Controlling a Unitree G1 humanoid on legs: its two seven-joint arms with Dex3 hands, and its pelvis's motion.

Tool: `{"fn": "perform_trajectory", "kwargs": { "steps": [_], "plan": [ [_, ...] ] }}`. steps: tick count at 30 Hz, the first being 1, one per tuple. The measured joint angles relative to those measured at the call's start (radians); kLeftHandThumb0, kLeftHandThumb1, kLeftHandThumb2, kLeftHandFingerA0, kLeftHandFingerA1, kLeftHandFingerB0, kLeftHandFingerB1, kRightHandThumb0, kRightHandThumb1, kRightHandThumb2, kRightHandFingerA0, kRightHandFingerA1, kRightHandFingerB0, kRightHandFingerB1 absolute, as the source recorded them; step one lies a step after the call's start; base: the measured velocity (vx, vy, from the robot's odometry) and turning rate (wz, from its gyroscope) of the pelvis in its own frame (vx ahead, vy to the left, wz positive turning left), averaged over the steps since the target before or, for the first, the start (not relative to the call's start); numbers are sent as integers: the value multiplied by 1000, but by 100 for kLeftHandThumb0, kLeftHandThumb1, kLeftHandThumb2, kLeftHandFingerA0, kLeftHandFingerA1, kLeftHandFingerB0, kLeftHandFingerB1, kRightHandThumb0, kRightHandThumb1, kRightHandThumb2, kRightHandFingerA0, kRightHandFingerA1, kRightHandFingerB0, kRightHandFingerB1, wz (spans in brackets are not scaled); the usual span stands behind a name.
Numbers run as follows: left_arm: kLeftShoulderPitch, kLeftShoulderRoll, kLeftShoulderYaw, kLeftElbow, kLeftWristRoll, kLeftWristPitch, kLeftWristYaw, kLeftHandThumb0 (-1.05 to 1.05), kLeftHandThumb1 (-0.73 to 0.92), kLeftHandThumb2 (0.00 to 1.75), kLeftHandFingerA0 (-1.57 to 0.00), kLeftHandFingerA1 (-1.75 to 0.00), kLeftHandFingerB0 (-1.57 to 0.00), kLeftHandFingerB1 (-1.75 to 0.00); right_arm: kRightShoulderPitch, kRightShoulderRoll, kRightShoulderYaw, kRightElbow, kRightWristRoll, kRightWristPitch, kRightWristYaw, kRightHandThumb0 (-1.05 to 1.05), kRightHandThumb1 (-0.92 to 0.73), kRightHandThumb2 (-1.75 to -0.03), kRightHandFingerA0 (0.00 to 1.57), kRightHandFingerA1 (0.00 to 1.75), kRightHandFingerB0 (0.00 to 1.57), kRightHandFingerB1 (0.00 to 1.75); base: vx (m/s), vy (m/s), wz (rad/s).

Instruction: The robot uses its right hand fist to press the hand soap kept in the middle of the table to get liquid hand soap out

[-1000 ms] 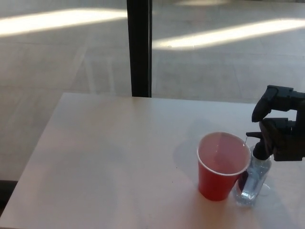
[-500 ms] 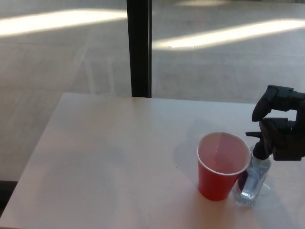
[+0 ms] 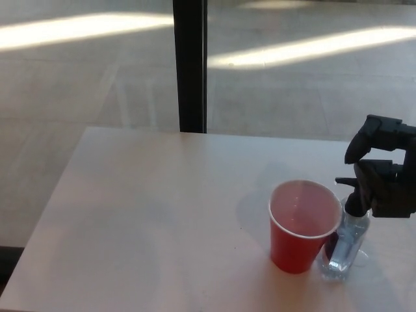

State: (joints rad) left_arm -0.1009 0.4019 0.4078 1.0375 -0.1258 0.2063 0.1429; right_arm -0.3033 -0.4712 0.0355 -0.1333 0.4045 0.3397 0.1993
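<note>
Soap bottle: you have the clear hand soap bottle (image 3: 344, 250) standing upright near the counter's front right corner, not at its middle, with its black pump (image 3: 351, 195) on top and the nozzle aimed left over the cup.
Red cup: the red cup (image 3: 303, 226) stands upright just left of the bottle, touching it or nearly so, mouth open under the nozzle; how much soap lies inside you cannot tell.
Right hand: your right hand (image 3: 385, 174) sits against the pump head from the right, fingers curled into a loose fist with the thumb arched above; nothing is pinched in it.
Left hand: not in view.
Progress: judged from this, the fist is on the pump and a press has been made; no stream shows at the nozzle now, but a thin one ran a moment ago, so count the dispensing as confirmed.
Left to do: let the pump rise, then take the hand away.
Edges: the bottle stands close to the front edge of the counter (image 3: 149, 214), so a sideways shove could tip it or knock the cup.
Open room: left and far parts of the counter are bare; beyond the far edge stands a dark post (image 3: 190, 65) against sunlit floor.
</note>
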Motion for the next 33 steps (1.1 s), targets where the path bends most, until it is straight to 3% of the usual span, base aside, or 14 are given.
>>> {"fn": "perform_trajectory", "kwargs": {
  "steps": [1, 3, 6, 7, 9, 14, 18, 19, 20, 27, 33],
  "plan": [
    [0, 0, 0, 0, 0, 0, 0, -54, 92, 132, -49, -95, -25, -78, 0, 0, -1, 0, 1, -1, 0, -28, -60, -115, 95, 175, 60, 166, 0, 0, 0],
    [0, 0, 0, 0, 0, 0, 0, -54, 92, 133, -48, -96, -25, -79, 0, 0, -7, 1, 6, -1, 0, -28, -55, -122, 96, 175, 62, 166, 0, 0, 0],
    [0, 0, 0, 0, 0, 0, 0, -55, 92, 133, -49, -97, -26, -80, -4, 0, -17, 1, 18, 0, 2, -27, -56, -120, 97, 175, 65, 164, 0, 0, 0],
    [0, 0, 0, 0, 0, 0, 0, -55, 92, 132, -52, -99, -27, -80, -6, 0, -20, 1, 22, 0, 2, -28, -56, -125, 97, 175, 63, 170, 0, 0, 0],
    [0, 0, 0, 0, 0, 0, 0, -54, 92, 132, -48, -94, -24, -76, -13, -1, -36, 1, 36, 6, 7, -26, -49, -132, 99, 175, 73, 165, 0, 0, 0],
    [1, 0, 0, 1, 0, 0, 0, -55, 92, 133, -48, -95, -22, -75, -34, -8, -66, -4, 62, 42, 13, -22, -50, -132, 96, 175, 64, 169, 0, 0, 0],
    [1, 0, 0, 2, 0, 0, 0, -55, 92, 132, -48, -95, -23, -76, -52, -14, -87, -4, 79, 92, 15, -19, -54, -130, 96, 175, 61, 171, 0, 0, 0],
    [1, 0, 0, 2, 0, 0, 0, -56, 92, 133, -47, -94, -23, -76, -58, -15, -93, -4, 83, 106, 15, -37, -61, -124, 103, 175, 66, 172, 0, 0, 0],
    [1, 0, 0, 2, 0, 0, 0, -54, 92, 132, -45, -92, -22, -74, -63, -17, -99, -5, 88, 119, 15, -21, -63, -120, 96, 175, 59, 168, 0, 0, 0],
    [1, 0, 1, 3, 0, 0, 0, -54, 92, 132, -46, -92, -23, -75, -114, -30, -194, -8, 139, 214, 6, -21, -67, -119, 98, 175, 62, 157, 0, 0, 0],
    [5, 0, 1, 8, 0, 0, 0, -54, 92, 131, -47, -92, -23, -75, -156, -59, -348, -9, 207, 297, -11, -19, -67, -114, 97, 175, 56, 168, 0, 0, 0]
  ]
}}
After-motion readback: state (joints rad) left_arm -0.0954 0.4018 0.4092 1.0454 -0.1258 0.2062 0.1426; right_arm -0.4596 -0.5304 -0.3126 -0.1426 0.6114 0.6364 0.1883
